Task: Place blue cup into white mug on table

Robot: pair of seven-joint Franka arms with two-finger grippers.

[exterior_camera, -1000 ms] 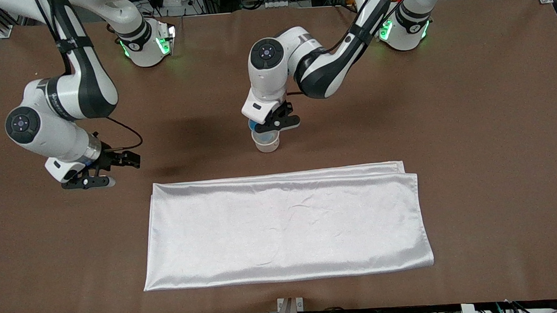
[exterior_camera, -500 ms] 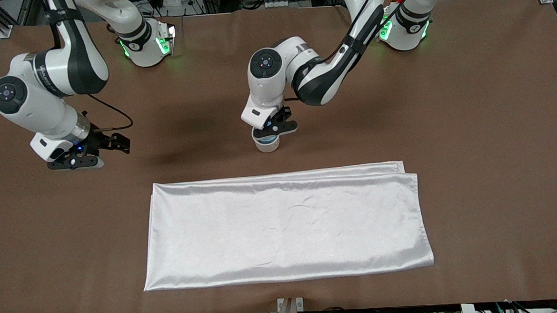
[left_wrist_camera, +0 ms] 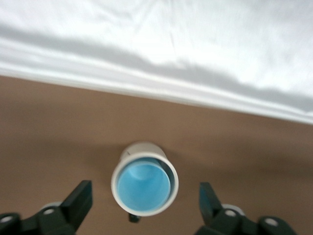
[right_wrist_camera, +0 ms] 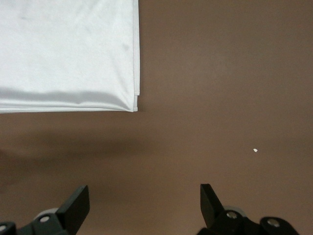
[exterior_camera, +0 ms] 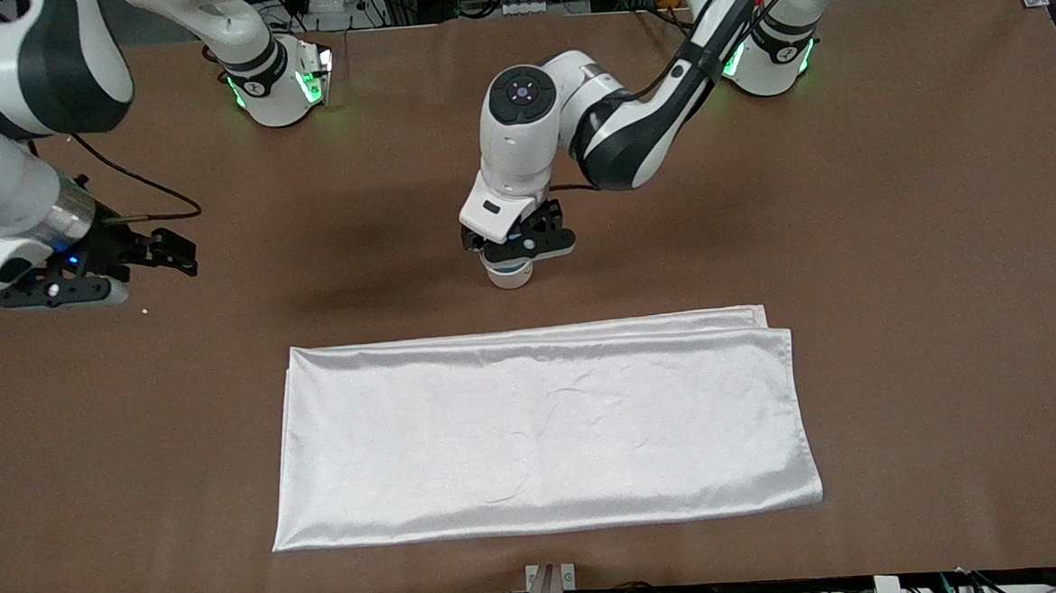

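The blue cup [left_wrist_camera: 143, 187] sits inside the white mug [left_wrist_camera: 142, 147], which stands upright on the brown table [exterior_camera: 895, 223] a little farther from the front camera than the cloth. In the front view only a blue strip of the cup [exterior_camera: 505, 265] shows above the mug [exterior_camera: 510, 278]. The mug's black handle barely shows. My left gripper [exterior_camera: 516, 243] is open just over the mug, with its fingers well apart on either side of it in the left wrist view [left_wrist_camera: 143, 196], touching nothing. My right gripper [exterior_camera: 58, 292] is open and empty over bare table at the right arm's end [right_wrist_camera: 143, 198].
A shiny white cloth [exterior_camera: 544, 422] lies folded flat across the middle of the table, nearer to the front camera than the mug. It also shows in the left wrist view [left_wrist_camera: 195, 44] and the right wrist view [right_wrist_camera: 63, 49]. A tiny white speck [exterior_camera: 145, 309] lies near the right gripper.
My left gripper opened, leaving the blue cup in the white mug, and rose a little. My right arm moved toward its end of the table.
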